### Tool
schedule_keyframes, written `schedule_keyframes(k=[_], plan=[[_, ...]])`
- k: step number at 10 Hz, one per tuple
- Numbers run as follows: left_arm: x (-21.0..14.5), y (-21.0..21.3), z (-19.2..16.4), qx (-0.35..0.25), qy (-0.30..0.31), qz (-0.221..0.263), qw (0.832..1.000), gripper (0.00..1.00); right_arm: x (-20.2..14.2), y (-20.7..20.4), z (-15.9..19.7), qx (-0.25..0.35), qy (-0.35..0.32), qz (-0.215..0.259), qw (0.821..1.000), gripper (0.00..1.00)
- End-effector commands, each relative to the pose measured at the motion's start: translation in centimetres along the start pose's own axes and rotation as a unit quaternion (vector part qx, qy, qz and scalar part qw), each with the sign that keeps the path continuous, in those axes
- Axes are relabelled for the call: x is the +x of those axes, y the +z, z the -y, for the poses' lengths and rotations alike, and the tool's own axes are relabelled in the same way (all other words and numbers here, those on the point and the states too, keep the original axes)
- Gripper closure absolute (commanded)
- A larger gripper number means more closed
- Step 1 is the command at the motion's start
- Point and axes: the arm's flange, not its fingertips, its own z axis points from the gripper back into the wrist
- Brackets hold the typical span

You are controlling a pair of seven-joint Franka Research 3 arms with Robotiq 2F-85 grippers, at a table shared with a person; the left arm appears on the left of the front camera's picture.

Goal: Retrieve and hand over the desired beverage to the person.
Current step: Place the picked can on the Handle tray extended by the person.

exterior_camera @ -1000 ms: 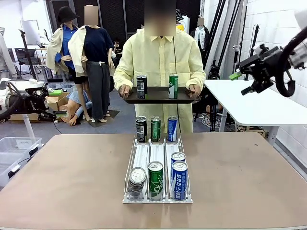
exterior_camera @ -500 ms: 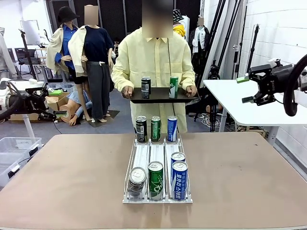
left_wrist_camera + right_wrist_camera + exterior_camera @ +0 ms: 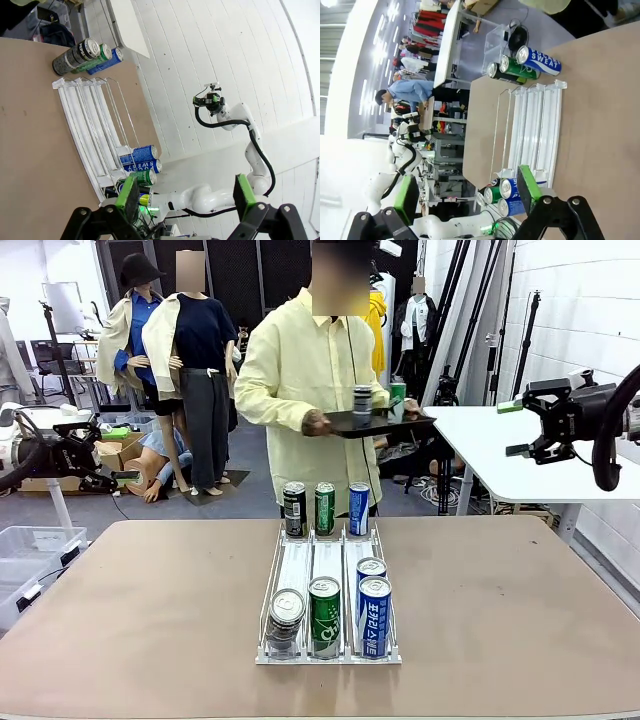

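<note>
person (image 3: 310, 390) turned right, tray (image 3: 375, 422) swung sideways

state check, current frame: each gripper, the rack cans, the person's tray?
left gripper: open, empty, above the table
right gripper: open, empty, raised at the right, off the table
rack: three upright cans at the far end, four at the near end
person: standing, turned sideways, holding the tray
tray: carries two upright cans
</note>
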Motion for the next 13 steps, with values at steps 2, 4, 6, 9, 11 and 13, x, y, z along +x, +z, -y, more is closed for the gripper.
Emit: schedule_keyframes(k=[2, 4, 6, 9, 11, 13], plan=[[-0.12, 0.0, 0.22, 0.005, -0.002, 0.002, 1.0, 0.0, -0.11, -0.01, 0.01, 0.0, 0.001, -0.006, 1.0, 0.0], [-0.12, 0.0, 0.22, 0.005, -0.002, 0.002, 1.0, 0.0, -0.11, -0.01, 0.01, 0.0, 0.001, -0.006, 1.0, 0.0], [-0.12, 0.0, 0.22, 0.005, -0.002, 0.002, 1.0, 0.0, -0.11, -0.01, 0.01, 0.0, 0.001, -0.006, 1.0, 0.0], [-0.12, 0.0, 0.22, 0.005, -0.002, 0.002, 1.0, 0.0, -0.11, -0.01, 0.01, 0.0, 0.001, -0.006, 1.0, 0.0], [-0.12, 0.0, 0.22, 0.005, -0.002, 0.002, 1.0, 0.0, -0.11, -0.01, 0.01, 0.0, 0.001, -0.006, 1.0, 0.0], [-0.12, 0.0, 0.22, 0.005, -0.002, 0.002, 1.0, 0.0, -0.11, -0.01, 0.01, 0.0, 0.001, -0.006, 1.0, 0.0]])
